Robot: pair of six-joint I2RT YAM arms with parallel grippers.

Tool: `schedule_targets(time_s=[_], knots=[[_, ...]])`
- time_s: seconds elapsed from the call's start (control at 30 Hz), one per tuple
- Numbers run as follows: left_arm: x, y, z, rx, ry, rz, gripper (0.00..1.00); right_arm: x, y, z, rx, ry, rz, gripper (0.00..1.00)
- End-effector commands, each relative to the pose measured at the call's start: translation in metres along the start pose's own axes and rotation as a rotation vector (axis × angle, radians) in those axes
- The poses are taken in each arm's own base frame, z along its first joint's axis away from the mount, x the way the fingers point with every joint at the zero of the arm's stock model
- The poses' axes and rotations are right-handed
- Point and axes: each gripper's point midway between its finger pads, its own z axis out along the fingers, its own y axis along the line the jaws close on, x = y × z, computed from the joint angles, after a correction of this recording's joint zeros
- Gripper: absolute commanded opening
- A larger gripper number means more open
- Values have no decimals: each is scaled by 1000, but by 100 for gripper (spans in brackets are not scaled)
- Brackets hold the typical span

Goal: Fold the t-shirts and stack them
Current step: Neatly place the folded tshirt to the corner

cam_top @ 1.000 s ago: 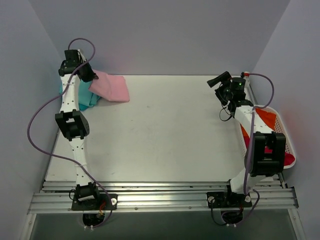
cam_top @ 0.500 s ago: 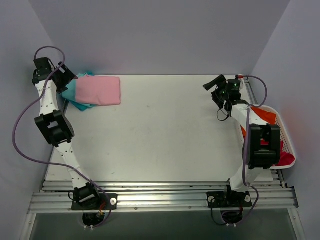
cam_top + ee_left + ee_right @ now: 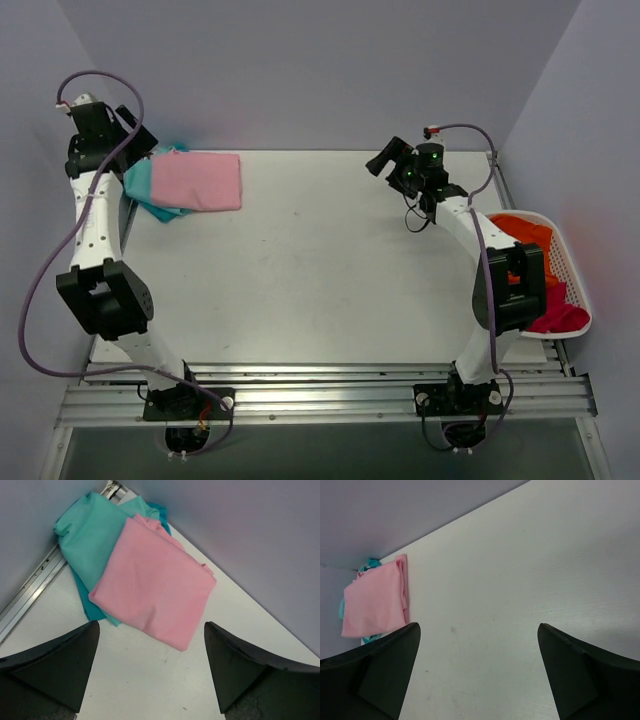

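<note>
My left jaws now stand wide open and empty. A second ago they were shut down at the pink shirt [image 3: 155, 600]. Since then they have let go and drawn up and back toward the corner. The pink shirt lies folded just ahead of them and below, resting on the teal shirt [image 3: 85, 535]. I judge that placing done, so three shirts make the stack.

My right jaws are also wide open, holding nothing. That arm [image 3: 455, 215] has swung away from the basket [image 3: 575, 270], out over the bench [image 3: 320, 260]. The basket now sits behind those jaws, off to their right.

The left wrist view shows the stack closely. The pink shirt lies askew on the teal one, which sticks out to the left and far side. A darker teal layer peeks out beneath.

The right wrist view shows bare bench between the jaws, with the stack well ahead and to their left.

Only the overhead view shows the basket. An orange shirt [image 3: 520, 232] and a magenta shirt [image 3: 555, 315] are heaped inside, not yet folded. I judge those come next.
</note>
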Motion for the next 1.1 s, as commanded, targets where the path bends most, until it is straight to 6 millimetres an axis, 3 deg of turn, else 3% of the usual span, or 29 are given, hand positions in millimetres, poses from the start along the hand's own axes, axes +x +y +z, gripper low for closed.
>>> schedule_targets(time_s=[0.0,0.03,0.07,0.1,0.13,0.17,0.2,0.23,0.27,0.5,0.77,1.07], knots=[[37,-13,-21,-41,3,66,94,-5,37,-8,-59,-27,-124,100],[47,-28,-35,1,3,81,94,1,46,-8,-75,-18,-140,100],[60,-30,-38,5,12,98,94,3,49,-9,-79,-15,-158,100],[89,-21,-36,-20,45,120,94,6,52,-10,-82,-5,-168,100],[86,-22,-53,-30,-6,128,94,10,57,-10,-91,0,-179,100],[100,-28,-61,-17,-7,153,94,9,59,-10,-91,-3,-185,100],[97,-30,-66,2,-56,151,94,12,60,-10,-89,3,-192,100],[114,-29,-81,23,-61,174,94,13,61,-10,-90,4,-196,100],[117,-27,-87,21,-79,181,94,15,63,-11,-94,5,-199,100],[115,-6,-108,-73,-110,233,94,23,68,-10,-98,22,-213,100],[111,-7,-111,-63,-129,244,94,23,68,-10,-94,24,-222,100],[118,-4,-100,-69,-121,272,94,26,66,-6,-83,32,-233,100]])
